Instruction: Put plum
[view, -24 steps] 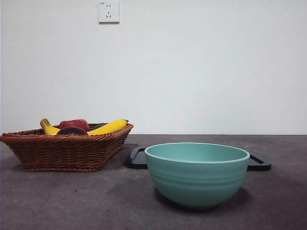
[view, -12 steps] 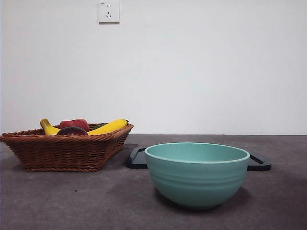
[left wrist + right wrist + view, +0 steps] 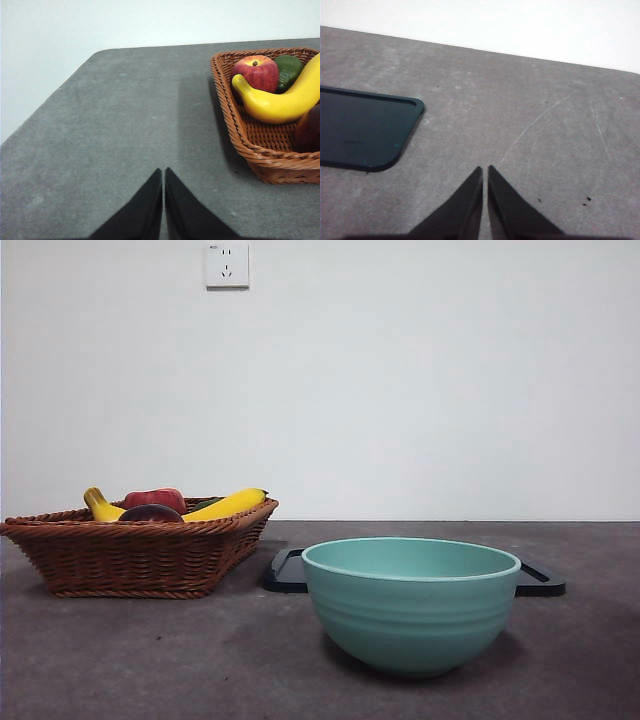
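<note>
The plum is a dark maroon fruit lying in the wicker basket at the left of the front view, only its top showing above the rim. In the left wrist view its dark edge shows at the frame's side, inside the basket. My left gripper is shut over bare table, well apart from the basket. My right gripper is shut too, over bare table beside the dark tray. Neither arm shows in the front view.
The basket also holds a red apple, a yellow banana and a green fruit. A teal bowl stands at the centre front, with the flat dark tray behind it. A wall stands behind the table.
</note>
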Available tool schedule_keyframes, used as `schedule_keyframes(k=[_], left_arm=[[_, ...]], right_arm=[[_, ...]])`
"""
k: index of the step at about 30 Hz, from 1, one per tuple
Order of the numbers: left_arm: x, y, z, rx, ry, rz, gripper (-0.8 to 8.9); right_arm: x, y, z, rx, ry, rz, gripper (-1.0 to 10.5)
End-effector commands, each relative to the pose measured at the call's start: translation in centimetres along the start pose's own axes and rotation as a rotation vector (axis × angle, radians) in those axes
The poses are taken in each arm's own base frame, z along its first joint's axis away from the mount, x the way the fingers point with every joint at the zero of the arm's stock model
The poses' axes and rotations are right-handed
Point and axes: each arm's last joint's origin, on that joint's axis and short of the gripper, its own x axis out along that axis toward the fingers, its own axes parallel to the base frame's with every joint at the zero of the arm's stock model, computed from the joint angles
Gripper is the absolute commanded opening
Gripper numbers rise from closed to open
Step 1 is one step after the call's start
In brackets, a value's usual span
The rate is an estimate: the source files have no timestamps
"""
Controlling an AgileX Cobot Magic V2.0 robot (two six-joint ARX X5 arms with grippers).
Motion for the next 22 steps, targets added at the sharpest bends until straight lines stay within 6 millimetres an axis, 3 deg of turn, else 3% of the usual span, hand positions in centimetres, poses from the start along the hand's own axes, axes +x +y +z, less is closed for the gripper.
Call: schedule_keyframes(k=[1, 22], left_arm=[[0.13, -0.03, -0.64, -0.01, 0.034, 0.001, 0.08], [0.13, -0.03, -0.64, -0.01, 0.034, 0.001, 0.08]], right_arm=[[0.04, -0.01, -0.12, 0.007, -0.001, -0.002, 0.1], [0.03, -0.01, -0.06, 0.006, -0.007, -0.003, 0.1]])
